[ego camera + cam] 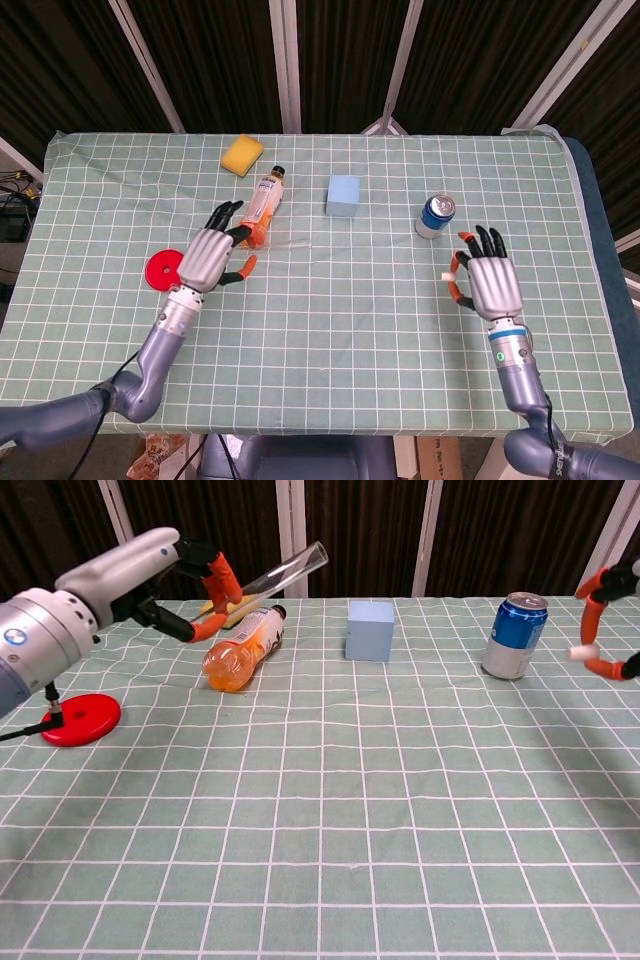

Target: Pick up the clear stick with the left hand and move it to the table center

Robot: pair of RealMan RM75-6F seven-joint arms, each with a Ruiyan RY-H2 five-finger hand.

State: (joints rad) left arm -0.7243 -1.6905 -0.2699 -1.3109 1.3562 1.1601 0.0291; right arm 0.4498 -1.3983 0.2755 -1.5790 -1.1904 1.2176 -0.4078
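Observation:
The clear stick [285, 568] is a see-through tube held in the air, tilted up to the right above the lying orange bottle [240, 645]. My left hand [190, 580] pinches its lower end between orange-tipped fingers. From the head view the left hand [215, 258] hovers left of the table's middle, and the stick [285, 242] shows faintly, pointing right. My right hand [490, 285] is raised near the right side and pinches a small white piece [578, 653]; in the chest view only its fingertips [592, 585] show at the edge.
A red disc [162, 270] lies just left of the left hand. At the back stand a yellow sponge [242, 155], a blue cube [343, 195] and a blue can [435, 215]. Green checked cloth covers the table [350, 330].

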